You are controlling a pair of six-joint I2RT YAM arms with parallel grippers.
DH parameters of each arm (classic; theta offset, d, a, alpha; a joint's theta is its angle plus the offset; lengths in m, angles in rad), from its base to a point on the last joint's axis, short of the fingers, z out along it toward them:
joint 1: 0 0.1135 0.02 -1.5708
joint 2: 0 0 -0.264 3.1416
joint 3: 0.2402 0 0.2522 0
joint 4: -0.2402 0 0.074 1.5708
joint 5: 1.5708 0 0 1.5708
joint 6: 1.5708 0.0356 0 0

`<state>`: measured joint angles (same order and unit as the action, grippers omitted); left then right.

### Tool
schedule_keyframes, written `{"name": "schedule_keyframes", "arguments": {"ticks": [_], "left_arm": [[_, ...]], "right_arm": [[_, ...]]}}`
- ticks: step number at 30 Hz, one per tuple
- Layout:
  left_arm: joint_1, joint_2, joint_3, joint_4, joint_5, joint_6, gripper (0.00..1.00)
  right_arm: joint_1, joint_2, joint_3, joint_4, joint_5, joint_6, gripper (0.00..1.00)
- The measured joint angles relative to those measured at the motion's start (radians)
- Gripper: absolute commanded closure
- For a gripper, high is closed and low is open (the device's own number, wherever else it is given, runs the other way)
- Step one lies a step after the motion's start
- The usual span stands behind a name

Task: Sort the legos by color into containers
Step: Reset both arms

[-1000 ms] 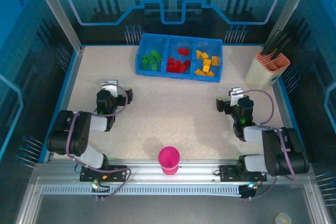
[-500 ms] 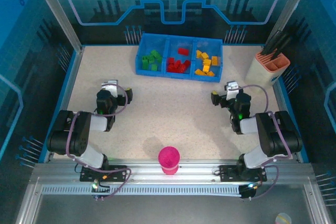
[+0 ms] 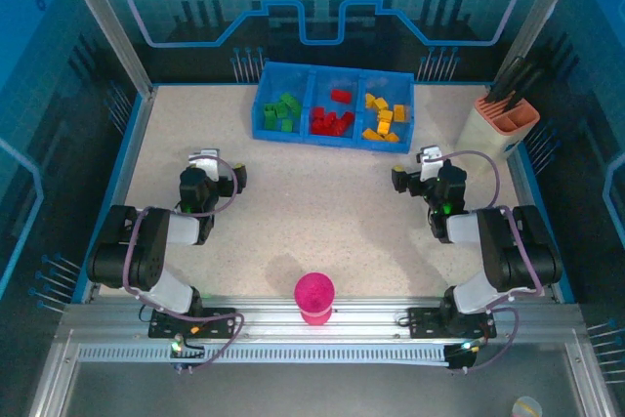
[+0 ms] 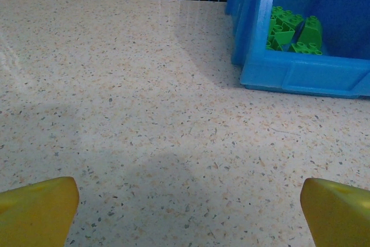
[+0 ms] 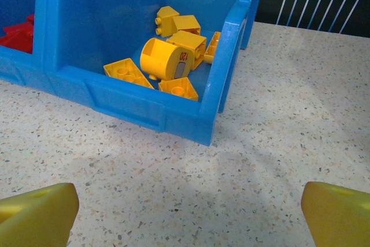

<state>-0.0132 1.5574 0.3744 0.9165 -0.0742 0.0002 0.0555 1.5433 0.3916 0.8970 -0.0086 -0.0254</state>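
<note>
1. Top external view: the tray [image 3: 293,75] lies at upper centre of the frame, its long axis running left to right. Green bricks [image 3: 281,111] fill the left compartment, red bricks [image 3: 332,120] the middle and yellow bricks [image 3: 383,119] the right.
2. Every brick I can see lies with its own colour, so the sort looks done or all but done.
3. Both grippers sit lower in the frame than the tray, well apart from it. The left gripper [image 3: 223,165] at centre left is nearer the green end. The right gripper [image 3: 414,165] at centre right is nearer the yellow end.
4. Left wrist view: the left gripper [image 4: 188,218] has its fingers [image 4: 37,209] spread wide at the bottom corners, with bare table [image 4: 115,85] between them. It holds nothing. The green bricks [image 4: 292,30] lie ahead at upper right.
5. Right wrist view: the right gripper [image 5: 188,218] is spread just as wide and grips nothing. The yellow bricks [image 5: 185,39], a round brick [image 5: 162,59] among them, lie ahead at upper left.
6. A cup [image 3: 314,297] stands at bottom centre, between the arm bases.
</note>
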Motion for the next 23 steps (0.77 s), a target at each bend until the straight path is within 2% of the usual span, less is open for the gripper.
{"name": "schedule_keyframes", "arguments": {"ticks": [23], "left_arm": [[0.000, 0.000, 0.000, 0.000, 0.000, 0.000, 0.01]], "right_arm": [[0.000, 0.000, 0.000, -0.010, 0.000, 0.000, 0.00]]}}
